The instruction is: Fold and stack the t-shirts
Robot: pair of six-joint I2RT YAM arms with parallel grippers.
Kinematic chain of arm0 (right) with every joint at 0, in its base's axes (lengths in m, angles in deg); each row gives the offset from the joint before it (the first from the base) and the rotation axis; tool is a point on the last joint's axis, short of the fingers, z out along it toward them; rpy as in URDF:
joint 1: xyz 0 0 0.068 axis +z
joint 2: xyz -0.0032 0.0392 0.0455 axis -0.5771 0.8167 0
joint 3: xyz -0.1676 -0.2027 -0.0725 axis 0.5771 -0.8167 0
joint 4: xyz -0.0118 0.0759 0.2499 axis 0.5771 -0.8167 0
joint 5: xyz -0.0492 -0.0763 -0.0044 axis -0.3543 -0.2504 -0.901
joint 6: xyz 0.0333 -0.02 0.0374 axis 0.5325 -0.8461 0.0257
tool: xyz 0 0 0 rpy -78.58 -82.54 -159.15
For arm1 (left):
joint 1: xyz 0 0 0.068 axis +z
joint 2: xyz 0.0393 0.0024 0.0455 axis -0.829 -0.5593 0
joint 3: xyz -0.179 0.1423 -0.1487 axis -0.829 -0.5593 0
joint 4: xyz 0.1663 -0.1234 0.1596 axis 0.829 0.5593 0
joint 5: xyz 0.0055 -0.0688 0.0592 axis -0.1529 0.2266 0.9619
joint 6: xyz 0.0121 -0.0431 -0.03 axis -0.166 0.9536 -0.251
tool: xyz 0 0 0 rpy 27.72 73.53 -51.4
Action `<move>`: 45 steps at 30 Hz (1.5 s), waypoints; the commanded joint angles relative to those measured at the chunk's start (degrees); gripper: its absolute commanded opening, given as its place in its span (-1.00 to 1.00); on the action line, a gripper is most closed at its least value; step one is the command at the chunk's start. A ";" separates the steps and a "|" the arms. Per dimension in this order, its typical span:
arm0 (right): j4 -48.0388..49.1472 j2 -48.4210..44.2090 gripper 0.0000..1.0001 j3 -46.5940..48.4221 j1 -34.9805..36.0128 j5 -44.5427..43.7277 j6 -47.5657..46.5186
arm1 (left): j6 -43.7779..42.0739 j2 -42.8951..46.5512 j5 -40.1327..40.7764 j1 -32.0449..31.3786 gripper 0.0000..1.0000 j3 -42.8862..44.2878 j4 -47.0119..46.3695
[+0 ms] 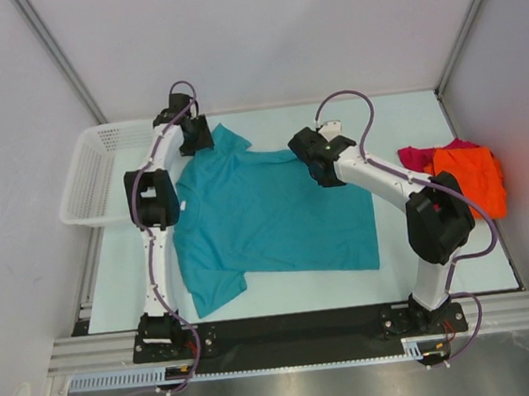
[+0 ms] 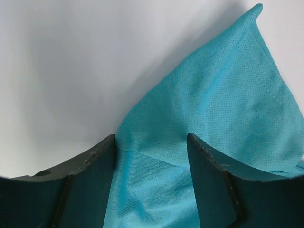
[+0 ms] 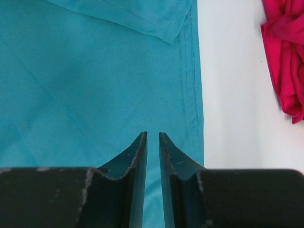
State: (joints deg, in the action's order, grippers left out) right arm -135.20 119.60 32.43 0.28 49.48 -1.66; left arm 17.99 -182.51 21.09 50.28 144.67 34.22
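Dark fingers (image 2: 90, 185) of the left gripper (image 2: 151, 137) stand spread, with a raised peak of the teal shirt (image 1: 276, 216) running up between them (the cloth sits in the gap, not clamped). The right gripper (image 3: 152, 135) hangs over the same shirt near its hem, its jaws almost pressed together with only a thin slit; whether cloth is pinched there I cannot tell.

From above, the teal shirt lies spread mid-table (image 1: 421, 248), the left gripper at its far left sleeve. The left arm (image 1: 153, 219) runs along the shirt's left edge, over the collar. At the right edge the orange shirt (image 1: 476, 180) and magenta shirt (image 1: 416, 156) lie bunched together, partly hidden behind the right arm (image 1: 405, 188). A white mesh basket (image 1: 92, 178) sits just left of the left gripper.
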 commanded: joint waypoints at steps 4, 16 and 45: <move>1.28 2.51 -0.56 0.13 -0.54 -1.20 1.54 | 0.74 0.65 -0.95 -1.05 0.21 -0.96 -0.53; 4.01 7.44 -0.57 0.48 -2.48 1.62 1.37 | -0.41 6.98 1.69 -1.75 -0.06 -7.11 -2.37; 4.36 5.42 -0.58 -2.24 -2.22 0.39 1.54 | -0.32 19.10 10.04 -3.95 -1.00 -16.86 -8.52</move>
State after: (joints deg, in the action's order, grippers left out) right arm -131.15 126.94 30.14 -2.10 51.44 -1.05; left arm 17.91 -171.32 30.65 46.96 130.99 28.15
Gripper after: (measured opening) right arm 0.213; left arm 0.011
